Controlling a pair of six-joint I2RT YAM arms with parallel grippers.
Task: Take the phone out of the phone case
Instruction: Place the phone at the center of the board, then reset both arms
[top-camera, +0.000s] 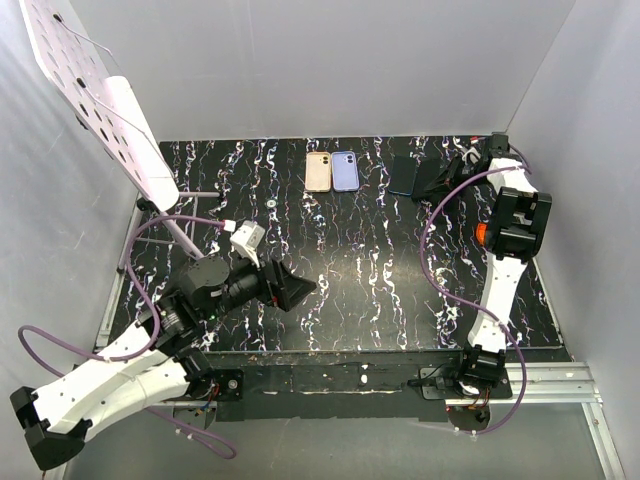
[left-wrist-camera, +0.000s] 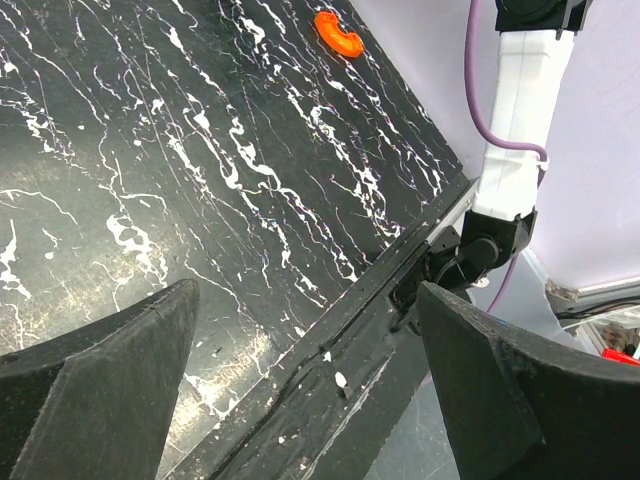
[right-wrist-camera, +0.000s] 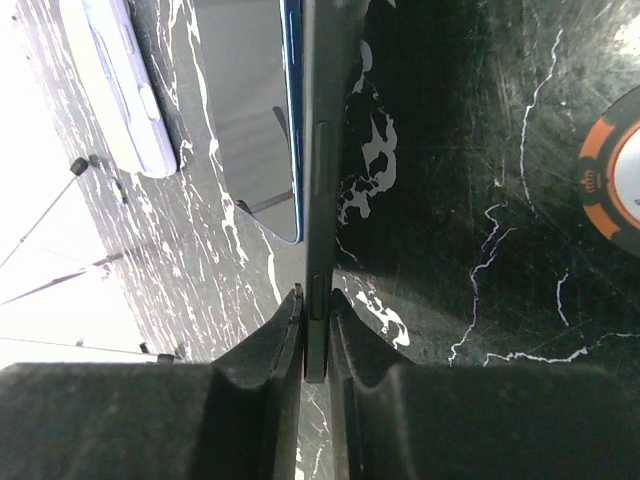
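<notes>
At the far left a white perforated board (top-camera: 85, 95) leans over the edge of the black marbled bench (top-camera: 380, 290). In front of it, near the left edge, the left tool (top-camera: 298, 288) hangs well above the bench with its fingers spread wide and nothing between them.

Along the far edge, about mid-bench, a beige phone (top-camera: 318, 172) and a lavender phone (top-camera: 345, 171) lie side by side, touching. To their right a blue-edged phone (right-wrist-camera: 245, 110) lies flat, its dark glass up.

Right against it, the right tool (right-wrist-camera: 317, 300) grips a thin dark slab (right-wrist-camera: 320, 150), held tilted with side buttons showing. I cannot tell whether this slab is the phone or its case.

Further right lie an orange-and-black chip (right-wrist-camera: 615, 170) and a small orange curved piece (left-wrist-camera: 338, 33).
</notes>
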